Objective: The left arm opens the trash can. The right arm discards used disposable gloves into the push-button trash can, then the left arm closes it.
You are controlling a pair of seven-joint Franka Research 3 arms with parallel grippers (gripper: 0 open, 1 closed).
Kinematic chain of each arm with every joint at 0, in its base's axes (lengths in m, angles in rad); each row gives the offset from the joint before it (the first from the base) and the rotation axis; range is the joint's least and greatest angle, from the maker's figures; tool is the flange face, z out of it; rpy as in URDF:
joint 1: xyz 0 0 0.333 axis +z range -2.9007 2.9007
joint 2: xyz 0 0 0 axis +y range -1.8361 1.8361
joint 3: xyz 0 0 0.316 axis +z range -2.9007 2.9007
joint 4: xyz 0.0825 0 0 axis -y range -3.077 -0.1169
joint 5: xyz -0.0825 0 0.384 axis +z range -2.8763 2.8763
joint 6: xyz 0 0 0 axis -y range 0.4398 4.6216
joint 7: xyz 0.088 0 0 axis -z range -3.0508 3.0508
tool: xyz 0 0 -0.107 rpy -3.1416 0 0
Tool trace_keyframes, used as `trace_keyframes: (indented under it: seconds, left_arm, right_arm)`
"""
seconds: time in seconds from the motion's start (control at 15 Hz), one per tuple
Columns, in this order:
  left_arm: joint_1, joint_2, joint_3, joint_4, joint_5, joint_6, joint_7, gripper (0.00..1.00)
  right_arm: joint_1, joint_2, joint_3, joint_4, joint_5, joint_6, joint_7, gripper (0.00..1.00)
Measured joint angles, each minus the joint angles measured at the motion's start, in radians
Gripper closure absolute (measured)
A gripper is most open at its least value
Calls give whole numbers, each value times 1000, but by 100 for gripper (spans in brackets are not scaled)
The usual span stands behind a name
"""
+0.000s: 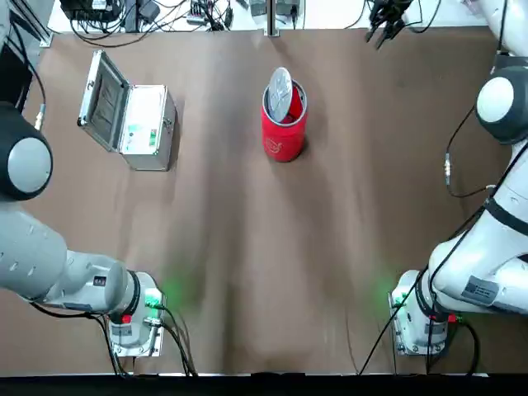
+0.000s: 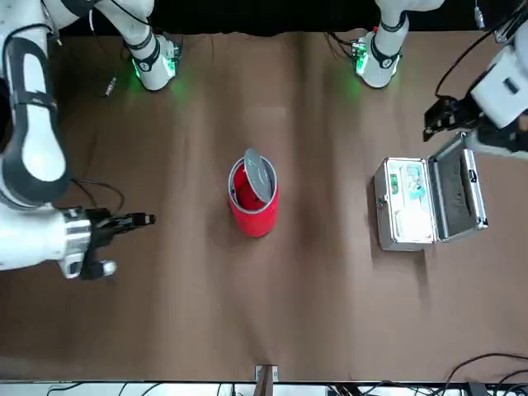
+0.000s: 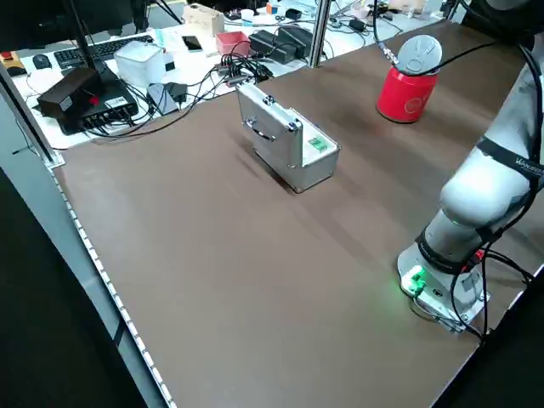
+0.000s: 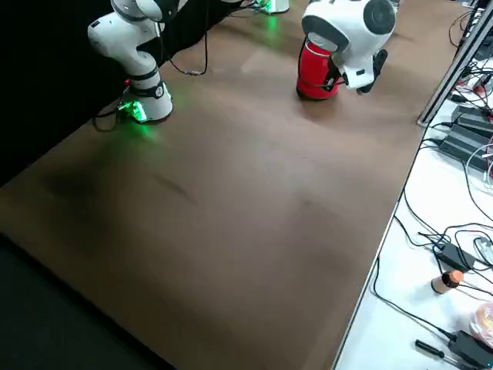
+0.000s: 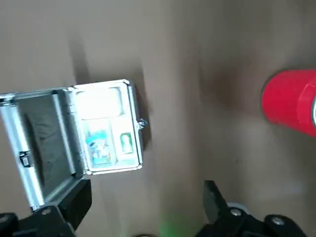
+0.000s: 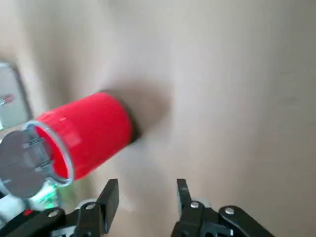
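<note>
The red trash can [image 1: 285, 132] stands at the table's far middle, its round silver lid [image 1: 280, 89] tipped up and the mouth open. It also shows as a red cylinder [image 2: 254, 210] in the front view. The gloves are out of view in every frame. My right gripper [image 2: 140, 220] hovers well to the right of the can, near the far table edge [image 1: 381, 25]. The right wrist view shows this gripper [image 6: 145, 195] open and empty, with the can [image 6: 91, 131] ahead. My left gripper [image 5: 143, 202] hangs open and empty, high over the open silver case [image 5: 103, 128].
A silver case [image 1: 144, 128] with its hinged lid raised sits at the far left of the table. Cables and electronics [image 3: 127, 76] crowd the bench past the far edge. A metal post [image 1: 270, 16] stands behind the can. Both arm bases [image 1: 136, 318] glow green at the near edge.
</note>
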State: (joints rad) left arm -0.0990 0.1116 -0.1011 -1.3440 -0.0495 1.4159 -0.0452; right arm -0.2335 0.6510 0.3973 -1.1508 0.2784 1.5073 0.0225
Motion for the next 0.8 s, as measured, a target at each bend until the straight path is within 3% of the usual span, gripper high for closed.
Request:
trace_keyframes:
  seconds: [0.07,0.2,0.4,0.67,0.8]
  left_arm:
    - [-6,16,-18,-1,0,6,-11,1]
    - [-19,50,-65,-2,0,49,-71,5]
    - [-76,98,-119,-2,0,107,-251,35]
    - [-200,141,-134,-2,-3,143,-467,71]
    - [-237,145,-135,-2,-54,144,-533,90]
  right_arm:
    - [-14,-14,0,9,-55,-3,0,45]
    - [-32,-48,0,16,-181,-6,0,31]
    - [-39,-107,0,16,-333,-7,0,5]
    - [-63,-171,0,17,-361,-10,1,2]
    - [-67,-188,0,17,-366,-9,1,2]
